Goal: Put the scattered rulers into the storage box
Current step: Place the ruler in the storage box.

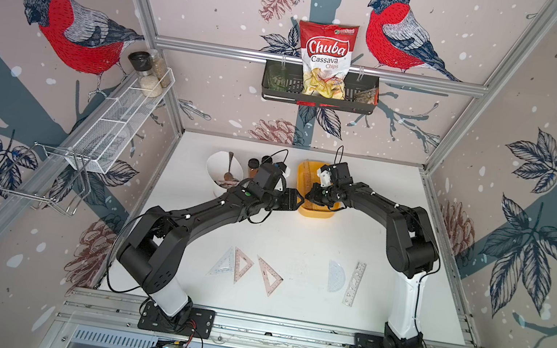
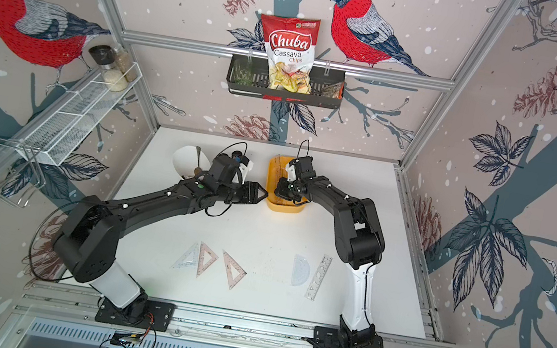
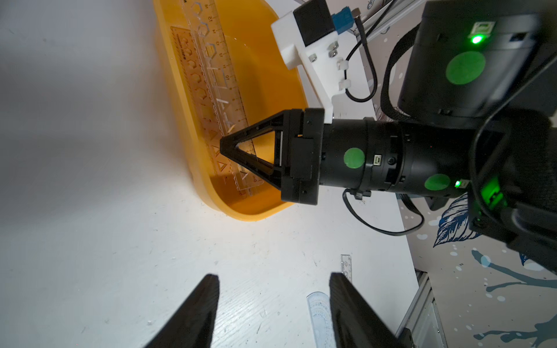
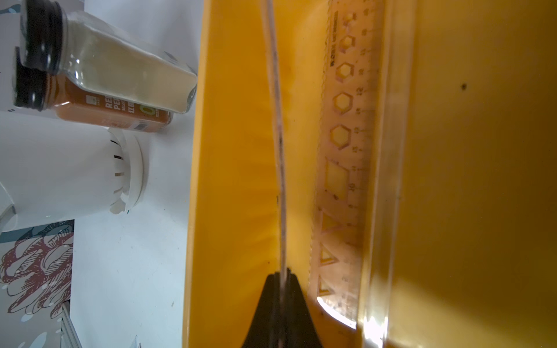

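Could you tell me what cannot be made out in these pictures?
- Both top views: the right gripper and arm hide most of the storage box.
- Right wrist view: the held ruler shows edge-on, markings unreadable.
- Left wrist view: the protractor is cut off by the frame edge.

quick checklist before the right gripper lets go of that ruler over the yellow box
1. Right gripper shut on the clear stencil ruler: ok.
2. Held ruler inside the walls of the storage box: ok.
3. Held ruler flat: not ok, it stands on edge beside the pinkish stencil ruler already in the box.
4. Its lower edge touching the box floor: cannot tell.
5. Left gripper open, empty, outside the box: ok.
6. All rulers boxed: not ok; three set squares, a protractor and a straight ruler lie on the table.
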You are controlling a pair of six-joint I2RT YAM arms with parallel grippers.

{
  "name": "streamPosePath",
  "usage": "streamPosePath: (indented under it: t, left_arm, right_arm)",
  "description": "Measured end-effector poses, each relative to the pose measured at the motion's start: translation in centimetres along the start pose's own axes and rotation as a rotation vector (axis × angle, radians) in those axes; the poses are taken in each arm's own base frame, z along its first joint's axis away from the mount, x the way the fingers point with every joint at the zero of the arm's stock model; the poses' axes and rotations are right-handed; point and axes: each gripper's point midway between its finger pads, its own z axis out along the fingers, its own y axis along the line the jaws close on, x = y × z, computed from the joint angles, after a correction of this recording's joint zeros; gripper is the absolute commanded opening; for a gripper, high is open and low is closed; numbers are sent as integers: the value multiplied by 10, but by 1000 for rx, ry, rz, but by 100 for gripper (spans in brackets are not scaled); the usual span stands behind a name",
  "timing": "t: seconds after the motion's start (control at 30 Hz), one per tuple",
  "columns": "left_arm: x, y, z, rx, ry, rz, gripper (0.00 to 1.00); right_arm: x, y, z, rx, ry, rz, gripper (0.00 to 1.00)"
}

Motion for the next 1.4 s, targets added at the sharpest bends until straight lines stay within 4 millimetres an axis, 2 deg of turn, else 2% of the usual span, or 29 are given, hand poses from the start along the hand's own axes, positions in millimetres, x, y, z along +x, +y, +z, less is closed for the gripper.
streamPosePath:
  t: [0.17,0.4,0.63,0.97,1.2,1.4]
  left_arm:
    - [1,0,-2,3,1,0,62]
    - [3,0,-2,6,4,0,62]
    - [2,-2,-5,11,-4,3,62]
    - [2,-3,-6,15,-6,5,62]
    - [3,-2,-6,15,-4,3,61]
    - [2,0,-6,12,-5,-1,62]
  right_arm:
    - [5,1,1,13,8,-2,6]
    - [6,5,-12,26,-2,0,7]
    - [13,6,-9,38,20,0,9]
    - [15,-1,5,68,50,10,13]
    - [16,-3,7,80,66,15,26]
    - [9,-1,3,101,59,7,33]
